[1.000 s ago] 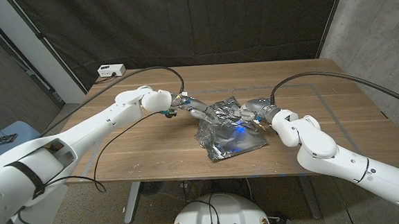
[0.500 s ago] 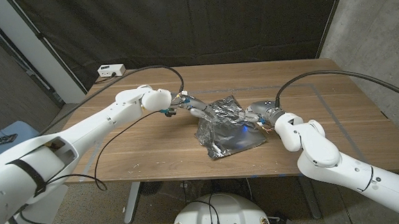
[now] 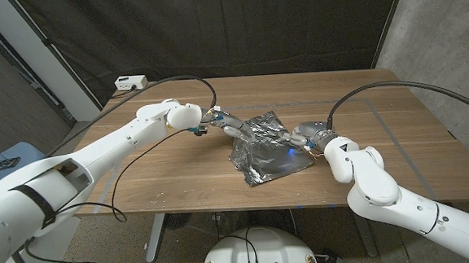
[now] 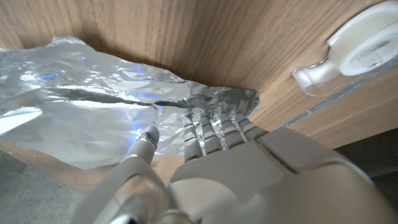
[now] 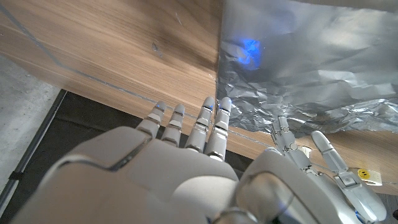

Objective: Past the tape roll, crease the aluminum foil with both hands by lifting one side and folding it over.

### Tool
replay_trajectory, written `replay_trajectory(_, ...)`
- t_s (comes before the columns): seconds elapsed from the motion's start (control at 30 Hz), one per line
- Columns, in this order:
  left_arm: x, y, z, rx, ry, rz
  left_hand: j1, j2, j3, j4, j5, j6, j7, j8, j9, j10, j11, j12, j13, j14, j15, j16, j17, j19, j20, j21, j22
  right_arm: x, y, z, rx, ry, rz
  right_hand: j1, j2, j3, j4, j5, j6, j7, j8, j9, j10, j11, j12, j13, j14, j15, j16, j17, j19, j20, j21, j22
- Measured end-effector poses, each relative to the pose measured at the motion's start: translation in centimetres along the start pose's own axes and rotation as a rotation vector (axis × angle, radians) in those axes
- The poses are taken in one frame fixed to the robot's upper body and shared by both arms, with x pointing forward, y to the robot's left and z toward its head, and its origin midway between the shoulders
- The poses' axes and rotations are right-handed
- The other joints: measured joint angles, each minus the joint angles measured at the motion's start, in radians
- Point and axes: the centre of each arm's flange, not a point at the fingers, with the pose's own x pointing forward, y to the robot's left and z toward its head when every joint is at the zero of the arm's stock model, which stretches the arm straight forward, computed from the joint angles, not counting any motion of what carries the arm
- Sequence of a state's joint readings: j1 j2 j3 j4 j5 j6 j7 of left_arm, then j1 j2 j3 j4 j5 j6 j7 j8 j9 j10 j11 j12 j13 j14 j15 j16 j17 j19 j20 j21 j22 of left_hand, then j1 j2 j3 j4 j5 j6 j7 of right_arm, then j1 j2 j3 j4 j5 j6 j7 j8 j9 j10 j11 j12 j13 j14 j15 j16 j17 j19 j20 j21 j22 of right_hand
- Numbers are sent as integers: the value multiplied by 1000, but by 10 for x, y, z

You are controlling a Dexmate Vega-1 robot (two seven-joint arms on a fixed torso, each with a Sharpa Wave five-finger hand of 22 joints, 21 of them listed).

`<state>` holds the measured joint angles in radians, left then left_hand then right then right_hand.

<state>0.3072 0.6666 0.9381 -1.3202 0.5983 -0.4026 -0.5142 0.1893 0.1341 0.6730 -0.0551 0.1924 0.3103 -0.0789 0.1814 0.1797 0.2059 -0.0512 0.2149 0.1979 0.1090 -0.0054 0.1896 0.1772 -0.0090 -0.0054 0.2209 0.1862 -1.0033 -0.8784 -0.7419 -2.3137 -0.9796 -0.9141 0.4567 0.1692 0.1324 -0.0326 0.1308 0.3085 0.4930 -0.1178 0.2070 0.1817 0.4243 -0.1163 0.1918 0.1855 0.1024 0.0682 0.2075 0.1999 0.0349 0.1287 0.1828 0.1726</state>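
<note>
The crumpled aluminum foil (image 3: 265,150) lies at the table's middle, its far part raised in a ridge. My left hand (image 3: 229,130) reaches to the foil's left corner. In the left wrist view its fingertips (image 4: 211,115) lie against the wrinkled foil (image 4: 81,99) edge, the thumb apart over the sheet. My right hand (image 3: 303,135) stands at the foil's right edge. In the right wrist view its fingers (image 5: 205,121) are spread and hold nothing, close to the foil (image 5: 305,62). The clear tape roll (image 4: 364,45) sits on the wood near my left hand.
A white box (image 3: 131,82) with a cable sits at the table's (image 3: 180,180) far left corner. Black cables run from both arms over the wood. A dark curtain hangs behind. In the right wrist view the left hand (image 5: 308,152) shows beside the foil's edge.
My right hand has drawn back only a little to the right, still at the foil's edge. The foil's right side has settled lower. The left hand has stayed at the left corner.
</note>
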Motion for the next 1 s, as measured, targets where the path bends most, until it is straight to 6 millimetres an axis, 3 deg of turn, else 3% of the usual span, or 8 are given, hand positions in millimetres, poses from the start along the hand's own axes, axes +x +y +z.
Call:
replay_trajectory(0.53, 2, 2, 0, 5, 1, -1, 0, 0, 3, 3, 0, -2, -2, 0, 0, 1, 1, 0, 0, 0, 0, 0, 0, 0, 0, 0, 0, -10, 7, 12, 12, -8, 20, 15, 5, 6, -6, 8, 13, 5, 0, 0, 9, -9, 0, 0, 0, 0, 0, 0, -5, 5, 0, 0)
replay_trajectory(1.0, 2, 2, 3, 7, 4, -1, -5, 5, 3, 3, 0, -2, -2, -1, -1, 1, 1, -1, -1, 0, 0, 0, 0, 5, -5, 0, 0, -14, 21, 16, 4, 8, 16, 26, 5, 12, -12, 8, 45, 5, 8, 0, 47, 3, 5, 0, 20, -9, 5, 0, -2, 2, 6, 0)
